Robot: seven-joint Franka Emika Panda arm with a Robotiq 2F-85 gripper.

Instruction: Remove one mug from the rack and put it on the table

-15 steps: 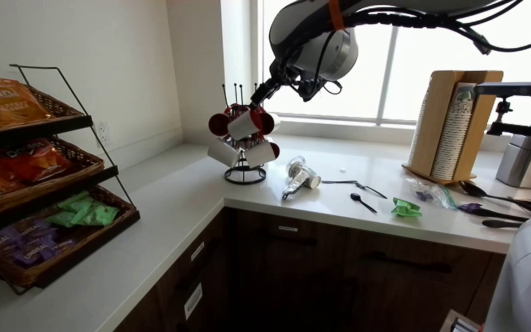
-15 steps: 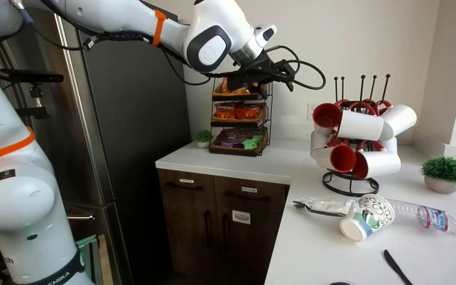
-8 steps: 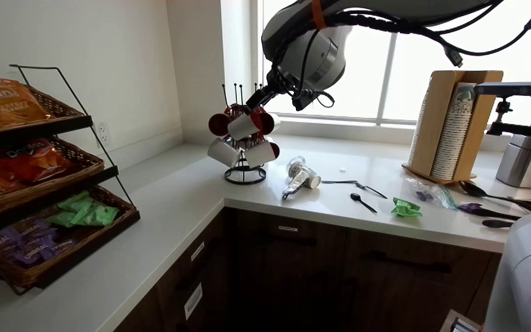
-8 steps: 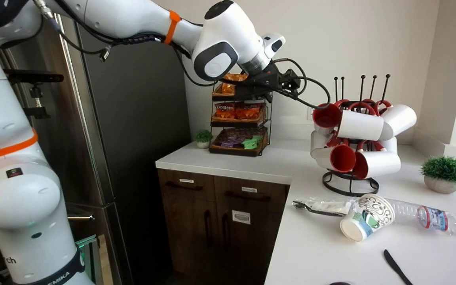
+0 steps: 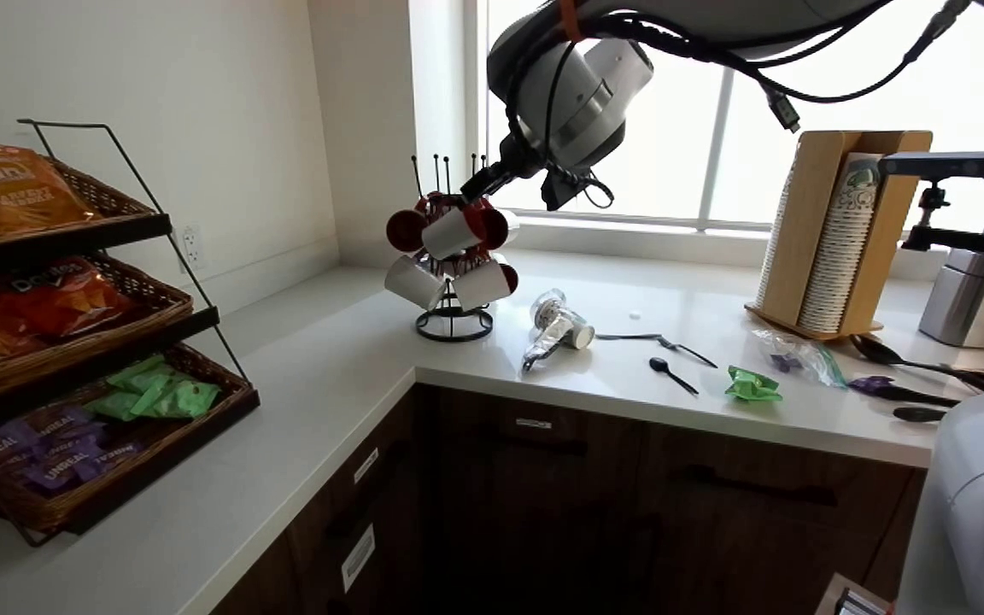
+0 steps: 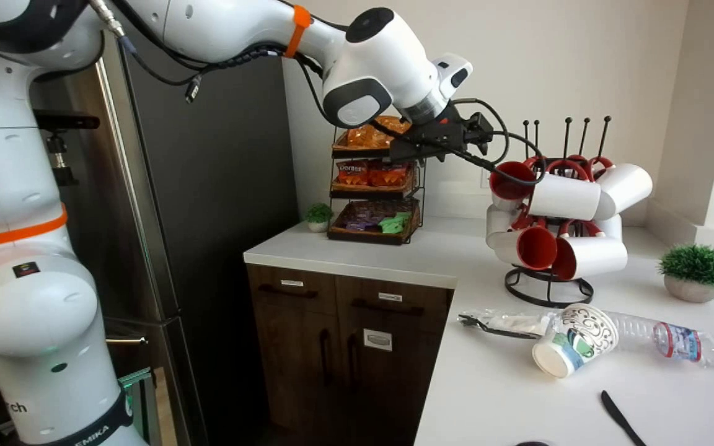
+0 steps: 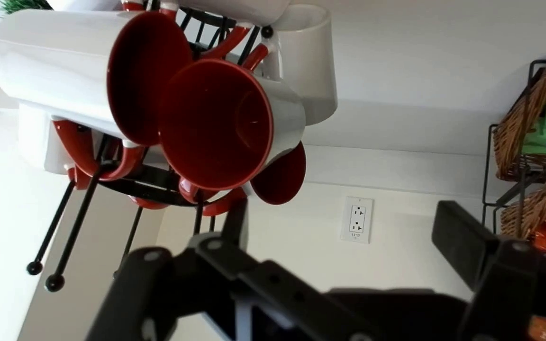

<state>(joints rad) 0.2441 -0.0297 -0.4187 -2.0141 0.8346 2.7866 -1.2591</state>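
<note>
1. While the gripper (image 7: 342, 225) holds nothing, its fingers (image 7: 462, 241) spread wide with only wall (image 7: 405, 199) and outlet (image 7: 356, 219) seen beyond the gap, the nearest mug (image 7: 216, 125) hangs on the rack (image 6: 548, 303), seemingly in the upper tier.
2. From the gripper, that mug lies off to one side and lower: up and left of the gap in the wrist view, which shows the rack upside down, while in both exterior views the hanging mugs sit below gripper height. The two look near but apart.
3. Because its red mouth faces back towards the gripper, its long axis runs roughly along the line between them, base pointing away; how it hooks on I cannot tell.
4. So the move, I judge, turns on a sideways, downward shift that brings the rim between the fingers without knocking the neighbouring mug (image 7: 59, 66) just beside it.
5. Setting it on the table (image 6: 493, 402) comes after.
</note>
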